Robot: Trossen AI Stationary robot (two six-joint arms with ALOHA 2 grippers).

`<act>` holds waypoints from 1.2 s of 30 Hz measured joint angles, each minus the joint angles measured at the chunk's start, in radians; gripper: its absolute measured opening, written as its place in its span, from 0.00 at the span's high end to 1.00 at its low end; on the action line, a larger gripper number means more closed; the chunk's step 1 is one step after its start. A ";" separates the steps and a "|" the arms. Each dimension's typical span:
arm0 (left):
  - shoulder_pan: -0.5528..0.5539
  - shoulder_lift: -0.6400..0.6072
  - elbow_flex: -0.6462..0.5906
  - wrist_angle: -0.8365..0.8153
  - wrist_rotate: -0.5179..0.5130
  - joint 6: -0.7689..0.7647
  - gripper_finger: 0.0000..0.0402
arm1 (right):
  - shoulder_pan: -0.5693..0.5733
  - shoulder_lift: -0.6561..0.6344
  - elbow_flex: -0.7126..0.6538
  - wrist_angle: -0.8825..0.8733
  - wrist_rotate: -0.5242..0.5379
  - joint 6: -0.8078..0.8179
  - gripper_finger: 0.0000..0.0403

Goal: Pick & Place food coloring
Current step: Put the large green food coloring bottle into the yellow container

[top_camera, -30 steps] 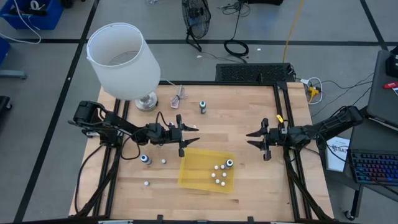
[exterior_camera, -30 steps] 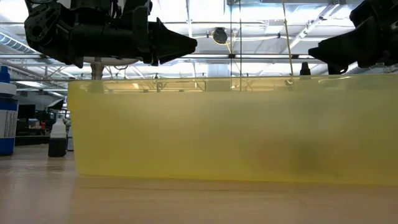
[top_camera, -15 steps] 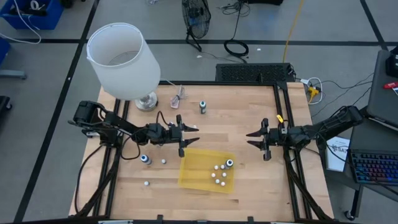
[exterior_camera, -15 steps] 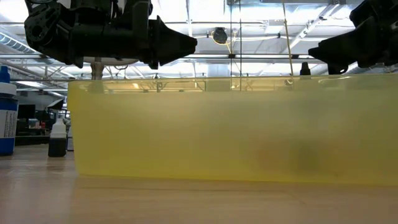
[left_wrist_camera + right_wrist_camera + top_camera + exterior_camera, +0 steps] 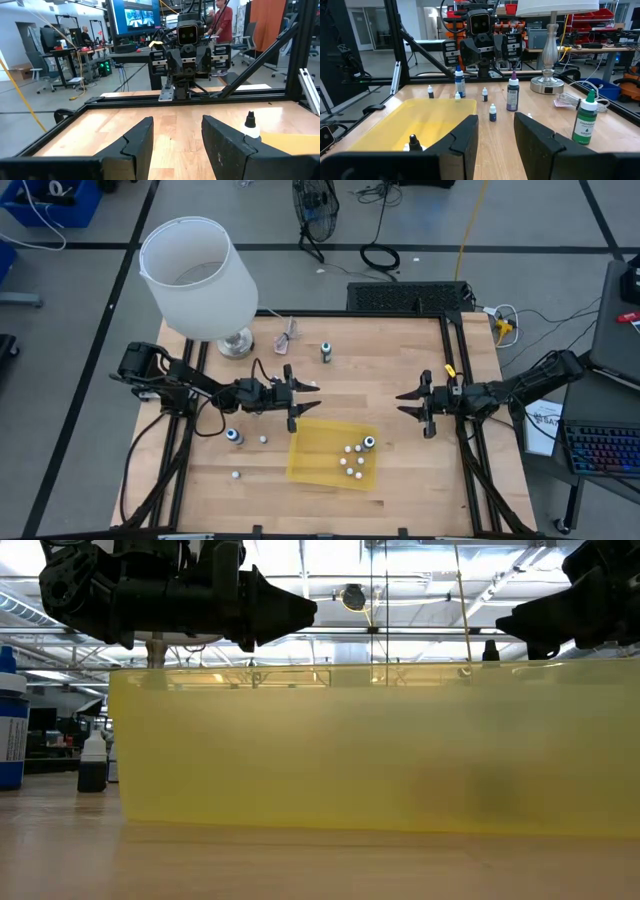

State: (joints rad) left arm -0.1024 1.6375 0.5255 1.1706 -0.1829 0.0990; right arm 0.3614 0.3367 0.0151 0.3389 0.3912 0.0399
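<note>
from above i see the wooden table point(image 5: 380, 370) framed by black rails, with a white-shaded lamp point(image 5: 195, 280) at its far left corner and grey floor with cables around it. a yellow tray point(image 5: 315, 445) lies near the front middle; several small food coloring bottles point(image 5: 352, 460) sit in it, more stand loose on the wood left of it, and a green-labelled one point(image 5: 326, 352) stands alone toward the back. my left gripper point(image 5: 308, 396) reaches in from the left, just past the tray's back left corner, fingers spread with nothing between them. my right gripper point(image 5: 408, 402) reaches in from the right, well apart from the tray, fingers likewise parted and empty.

at table height the tray's translucent wall point(image 5: 380, 750) fills most of the frame. a blue-labelled bottle point(image 5: 12, 725) and a small dark one point(image 5: 92, 765) stand at the left on the wood. both arms hang dark above the tray's rim; ceiling lights and beams show behind.

from the left wrist, my two fingers point(image 5: 140, 145) stand apart over bare wood; a white-capped bottle tip point(image 5: 251, 125) shows beside the tray edge point(image 5: 295, 142). the other arm faces me across the table, with desks, screens and a person in a red top beyond.

from the right wrist, my fingers point(image 5: 465, 137) are parted to the right of the tray point(image 5: 420, 120). bottles stand on the wood past it, a green one point(image 5: 586, 120) near the lamp base point(image 5: 549, 82).
</note>
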 joint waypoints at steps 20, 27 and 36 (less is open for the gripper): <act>-0.011 0.000 0.000 0.000 0.043 -0.348 0.58 | 0.000 0.000 0.000 0.000 0.000 0.000 0.72; 0.059 -0.086 0.140 -0.427 0.090 -0.386 0.58 | 0.000 0.000 0.000 0.000 0.000 0.000 0.72; 0.227 -0.087 0.896 -1.739 -0.037 -0.416 0.57 | 0.000 0.003 0.000 -0.002 0.000 0.000 0.72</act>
State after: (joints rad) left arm 0.1241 1.5504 1.4210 -0.5682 -0.2196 -0.3174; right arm 0.3618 0.3399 0.0151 0.3367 0.3908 0.0399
